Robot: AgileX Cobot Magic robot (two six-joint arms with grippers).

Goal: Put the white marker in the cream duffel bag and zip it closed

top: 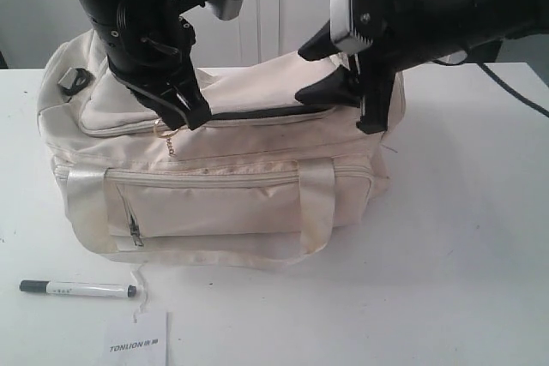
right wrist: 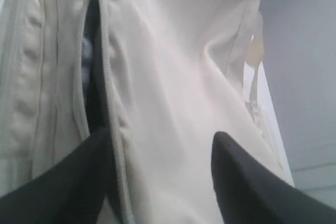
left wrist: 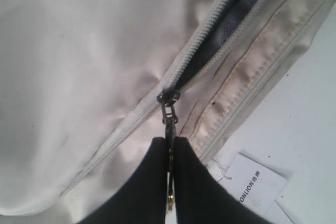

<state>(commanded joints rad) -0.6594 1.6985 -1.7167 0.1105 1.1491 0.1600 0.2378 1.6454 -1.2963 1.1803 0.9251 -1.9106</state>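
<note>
Pinching the zipper pull (left wrist: 169,114) tight between left fingers (left wrist: 144,187); holding right fingers (right wrist: 247,182) spread apart over the cream duffel bag (top: 214,186) (zipper partly open); leaving the white marker (top: 77,289) lying on the tabletop (top: 446,280) in front, near a TONLION card (top: 137,342).

Table: white table (top: 463,237), matte top, fills the foreground.
Card: white TONLION paper card (top: 137,339) lies flat at the table's near edge, print up.
Wall: pale panelled wall (top: 266,6) rises behind the table.
</note>
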